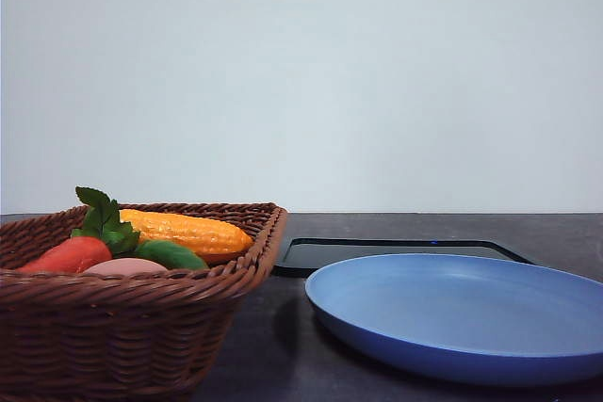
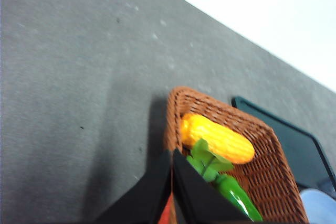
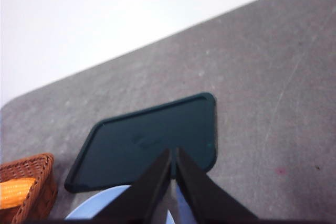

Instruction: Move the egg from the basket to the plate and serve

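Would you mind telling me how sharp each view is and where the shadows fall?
Front view: fairly sharp, with the basket casting a shadow on the dark table toward the plate. Left wrist view: soft, the shut left gripper a dark blur, with a shadow beside the basket. Right wrist view: slightly blurred, the right gripper dark and shut over the black tray.

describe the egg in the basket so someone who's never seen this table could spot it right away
Find the brown wicker basket on the left of the dark table, beside the blue plate. Among the food inside, the egg lies near the front rim, between the red vegetable and the green one, in front of the corn. It is the only pale pinkish, smooth, rounded piece.
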